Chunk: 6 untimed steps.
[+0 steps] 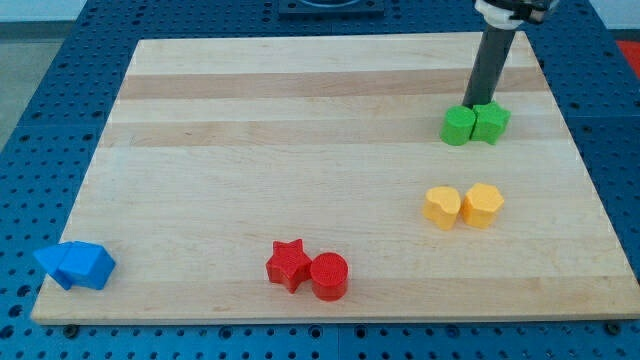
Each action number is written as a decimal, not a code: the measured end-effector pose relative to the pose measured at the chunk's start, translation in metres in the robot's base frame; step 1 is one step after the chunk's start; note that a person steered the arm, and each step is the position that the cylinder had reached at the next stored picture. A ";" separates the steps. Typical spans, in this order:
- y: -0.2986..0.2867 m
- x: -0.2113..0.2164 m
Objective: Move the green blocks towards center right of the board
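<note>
Two green blocks sit touching at the view's upper right: a round green cylinder point(458, 126) on the left and a green star-like block point(490, 122) on the right. My dark rod comes down from the view's top right, and my tip point(478, 103) rests right behind the two green blocks, at the seam between them, on their top side in the view. It looks to be touching them.
The wooden board point(300, 150) lies on a blue perforated table. A yellow heart point(441, 207) and a yellow hexagon-like block point(482, 204) sit below the green ones. A red star point(288, 264) and red cylinder point(329, 276) are at the bottom centre. Two blue blocks point(76, 265) are at the bottom left.
</note>
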<state>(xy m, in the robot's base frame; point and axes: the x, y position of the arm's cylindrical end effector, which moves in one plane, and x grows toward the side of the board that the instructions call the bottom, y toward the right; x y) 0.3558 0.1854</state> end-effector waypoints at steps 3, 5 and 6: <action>-0.051 -0.017; -0.140 0.017; -0.122 0.030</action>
<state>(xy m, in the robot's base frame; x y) 0.3859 0.0639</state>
